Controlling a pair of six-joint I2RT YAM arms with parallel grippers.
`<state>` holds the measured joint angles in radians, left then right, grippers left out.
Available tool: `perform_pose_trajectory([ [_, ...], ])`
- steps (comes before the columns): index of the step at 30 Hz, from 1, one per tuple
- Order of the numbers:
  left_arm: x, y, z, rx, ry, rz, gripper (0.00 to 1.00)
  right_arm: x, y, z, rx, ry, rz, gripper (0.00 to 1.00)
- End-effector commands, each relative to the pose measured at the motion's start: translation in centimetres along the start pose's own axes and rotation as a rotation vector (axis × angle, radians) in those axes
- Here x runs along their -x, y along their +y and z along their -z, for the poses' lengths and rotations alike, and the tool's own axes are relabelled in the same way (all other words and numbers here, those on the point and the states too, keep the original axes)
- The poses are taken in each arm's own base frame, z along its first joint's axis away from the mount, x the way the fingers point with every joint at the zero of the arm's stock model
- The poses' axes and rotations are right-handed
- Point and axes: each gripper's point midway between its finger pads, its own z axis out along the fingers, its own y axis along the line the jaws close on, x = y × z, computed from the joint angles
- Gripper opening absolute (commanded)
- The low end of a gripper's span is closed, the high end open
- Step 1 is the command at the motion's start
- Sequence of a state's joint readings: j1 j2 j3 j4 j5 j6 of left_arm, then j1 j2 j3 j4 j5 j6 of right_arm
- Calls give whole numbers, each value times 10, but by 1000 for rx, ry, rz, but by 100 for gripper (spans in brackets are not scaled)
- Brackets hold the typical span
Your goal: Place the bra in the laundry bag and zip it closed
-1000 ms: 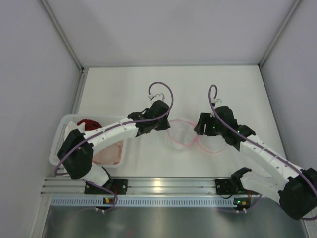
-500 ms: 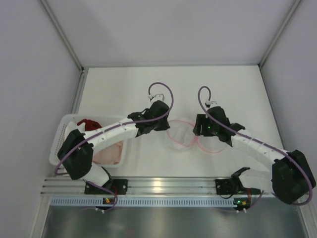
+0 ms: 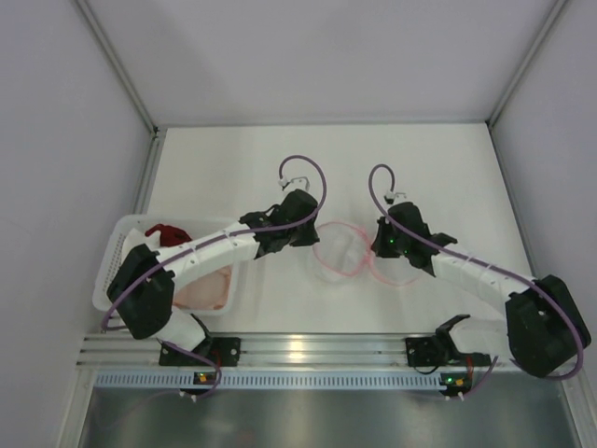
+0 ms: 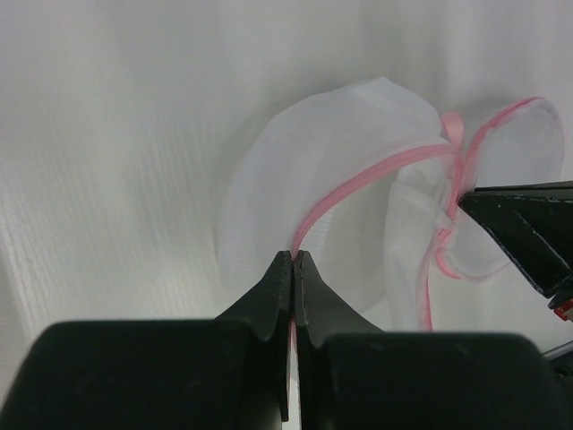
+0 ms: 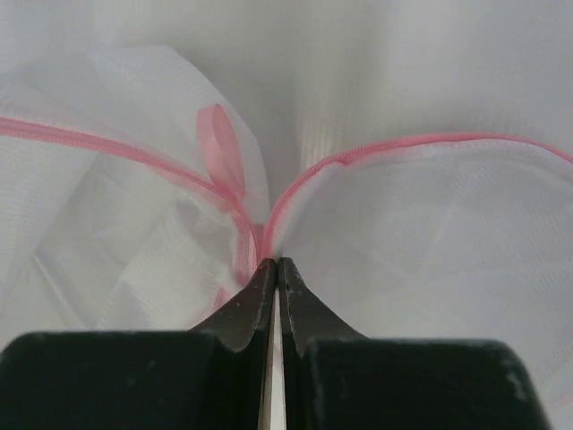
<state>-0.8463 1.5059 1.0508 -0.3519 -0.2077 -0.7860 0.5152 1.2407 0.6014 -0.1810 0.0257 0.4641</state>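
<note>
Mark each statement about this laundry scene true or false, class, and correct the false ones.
1. The left gripper is shut on the pink rim of the laundry bag. True.
2. The right gripper hangs open above the bag. False: it is shut on the bag's pink rim too.
3. The bag is zipped closed. False: its two halves lie spread open on the table.
4. A dark red garment lies in the white basket. True.
</note>
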Motion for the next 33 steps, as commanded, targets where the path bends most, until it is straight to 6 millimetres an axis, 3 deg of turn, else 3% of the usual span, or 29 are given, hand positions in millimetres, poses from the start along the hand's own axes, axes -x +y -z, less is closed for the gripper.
perform_pose_trajectory([
  [1, 14, -8, 10, -38, -60, -1, 0, 45, 20, 21, 46, -148, 25, 0],
  [11, 15, -13, 14, -60, -63, -29, 0, 96, 42, 101, 123, -317, 26, 0],
  [17, 23, -36, 15, -103, -65, -13, 0, 95, 32, 123, 93, -314, 1, 0],
  [22, 18, -49, 12, -123, -49, -19, 0, 103, 24, 153, 61, -375, -22, 0],
  [24, 20, -48, 11, -115, -56, -20, 0, 100, 12, 158, 5, -374, -40, 0],
  [28, 16, -41, 5, -87, -53, -25, 0, 70, -5, 140, -50, -293, -69, 0],
  [33, 11, -40, -6, -69, -40, -27, 0, 49, -14, 135, -56, -270, -116, 0],
])
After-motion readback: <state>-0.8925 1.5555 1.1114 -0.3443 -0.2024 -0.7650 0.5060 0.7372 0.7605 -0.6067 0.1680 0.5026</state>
